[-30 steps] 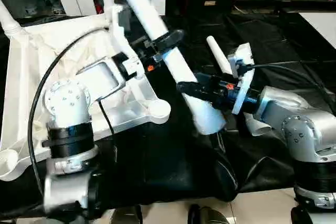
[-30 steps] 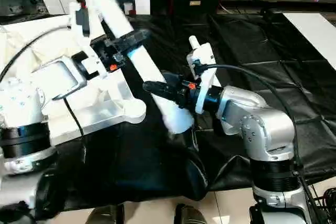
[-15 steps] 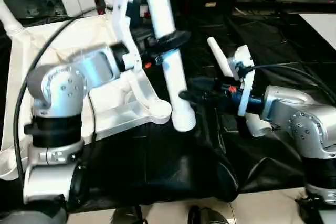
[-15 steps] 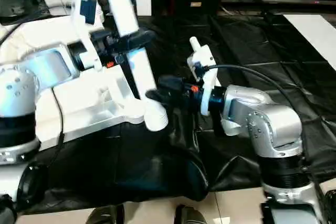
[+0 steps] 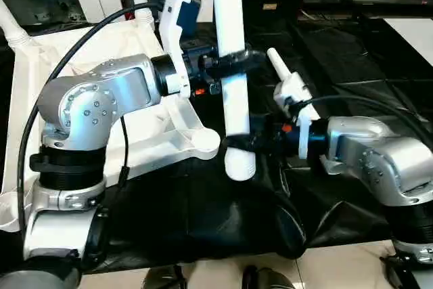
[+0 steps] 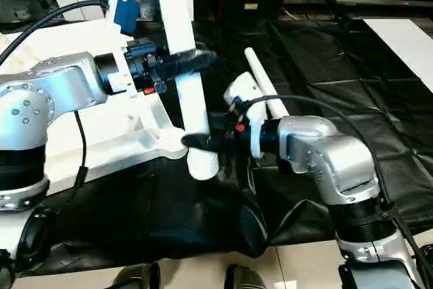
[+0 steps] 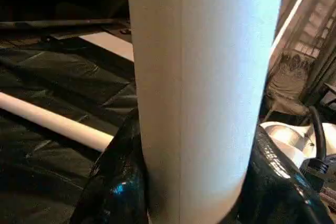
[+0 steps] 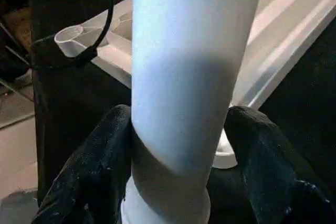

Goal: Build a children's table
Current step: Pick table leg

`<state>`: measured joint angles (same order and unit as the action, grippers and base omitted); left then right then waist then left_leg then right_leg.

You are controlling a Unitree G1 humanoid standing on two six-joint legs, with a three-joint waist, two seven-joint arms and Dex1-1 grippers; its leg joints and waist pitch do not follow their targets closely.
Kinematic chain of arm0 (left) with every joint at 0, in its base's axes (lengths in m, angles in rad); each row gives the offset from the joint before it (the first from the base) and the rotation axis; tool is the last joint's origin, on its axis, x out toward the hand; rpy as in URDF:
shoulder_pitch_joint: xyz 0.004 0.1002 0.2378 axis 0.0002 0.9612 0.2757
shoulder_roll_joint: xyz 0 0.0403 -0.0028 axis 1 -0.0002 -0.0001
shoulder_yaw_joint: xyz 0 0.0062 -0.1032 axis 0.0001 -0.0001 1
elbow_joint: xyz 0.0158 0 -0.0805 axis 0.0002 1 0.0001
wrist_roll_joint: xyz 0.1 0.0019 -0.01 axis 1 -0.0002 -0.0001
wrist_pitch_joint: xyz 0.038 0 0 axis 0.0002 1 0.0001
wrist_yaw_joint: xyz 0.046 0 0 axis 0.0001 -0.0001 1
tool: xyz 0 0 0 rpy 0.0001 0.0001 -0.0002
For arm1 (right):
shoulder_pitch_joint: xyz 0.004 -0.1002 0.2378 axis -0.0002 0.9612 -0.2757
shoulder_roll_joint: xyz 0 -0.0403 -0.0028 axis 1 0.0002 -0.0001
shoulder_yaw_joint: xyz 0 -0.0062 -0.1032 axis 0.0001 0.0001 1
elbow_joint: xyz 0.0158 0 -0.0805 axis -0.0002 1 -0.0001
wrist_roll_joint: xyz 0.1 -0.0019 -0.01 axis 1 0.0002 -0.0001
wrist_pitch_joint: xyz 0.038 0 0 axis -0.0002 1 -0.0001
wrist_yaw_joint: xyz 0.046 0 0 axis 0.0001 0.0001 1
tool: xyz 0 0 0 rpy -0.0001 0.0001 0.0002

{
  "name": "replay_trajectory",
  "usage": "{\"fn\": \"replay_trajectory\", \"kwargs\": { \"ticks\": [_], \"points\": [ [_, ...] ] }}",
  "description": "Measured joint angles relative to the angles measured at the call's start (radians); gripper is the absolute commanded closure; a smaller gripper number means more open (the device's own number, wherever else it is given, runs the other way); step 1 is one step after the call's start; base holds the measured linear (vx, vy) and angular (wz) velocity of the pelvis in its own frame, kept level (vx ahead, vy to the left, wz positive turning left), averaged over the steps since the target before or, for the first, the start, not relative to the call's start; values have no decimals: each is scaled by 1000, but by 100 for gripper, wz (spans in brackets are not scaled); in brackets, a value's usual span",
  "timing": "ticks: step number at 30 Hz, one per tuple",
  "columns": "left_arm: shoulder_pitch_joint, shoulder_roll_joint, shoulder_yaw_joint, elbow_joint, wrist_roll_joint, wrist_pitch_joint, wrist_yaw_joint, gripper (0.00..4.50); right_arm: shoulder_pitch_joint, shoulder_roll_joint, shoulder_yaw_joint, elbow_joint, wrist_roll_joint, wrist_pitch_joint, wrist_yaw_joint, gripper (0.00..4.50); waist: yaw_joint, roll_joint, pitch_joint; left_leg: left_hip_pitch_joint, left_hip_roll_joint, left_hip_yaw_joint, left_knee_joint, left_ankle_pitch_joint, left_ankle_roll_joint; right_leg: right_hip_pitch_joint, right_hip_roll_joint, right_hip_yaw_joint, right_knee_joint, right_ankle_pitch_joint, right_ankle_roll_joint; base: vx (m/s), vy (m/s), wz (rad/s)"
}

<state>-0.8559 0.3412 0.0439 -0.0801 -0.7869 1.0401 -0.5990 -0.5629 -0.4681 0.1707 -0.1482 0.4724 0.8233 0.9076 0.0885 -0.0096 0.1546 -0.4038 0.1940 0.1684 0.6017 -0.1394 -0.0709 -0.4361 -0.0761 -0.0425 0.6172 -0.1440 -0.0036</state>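
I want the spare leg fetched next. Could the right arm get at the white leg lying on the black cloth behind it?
Probably not yet. The right gripper is clamped low on the upright leg that the left gripper also holds. The spare leg lies partly hidden behind it.

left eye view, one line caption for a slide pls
Both grippers hold a white table leg upright beside the tabletop's corner socket.

White leg point(image 5: 230, 45) upright beside upturned tabletop point(image 5: 40, 99).

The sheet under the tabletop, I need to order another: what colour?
Black, glossy and creased sheet; clearest in the right eye view.
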Motion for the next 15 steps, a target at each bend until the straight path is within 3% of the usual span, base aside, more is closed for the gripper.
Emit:
{"fn": "replay_trajectory", "kwargs": {
  "ticks": [15],
  "points": [
    [0,8,-25,0,6,-16,-53,273,-12,-22,48,6,-12,-6,40,159,0,0,0,0,0,0,0,0,0,0,0,0,0,0,0,0,0,0]
  ]
}}
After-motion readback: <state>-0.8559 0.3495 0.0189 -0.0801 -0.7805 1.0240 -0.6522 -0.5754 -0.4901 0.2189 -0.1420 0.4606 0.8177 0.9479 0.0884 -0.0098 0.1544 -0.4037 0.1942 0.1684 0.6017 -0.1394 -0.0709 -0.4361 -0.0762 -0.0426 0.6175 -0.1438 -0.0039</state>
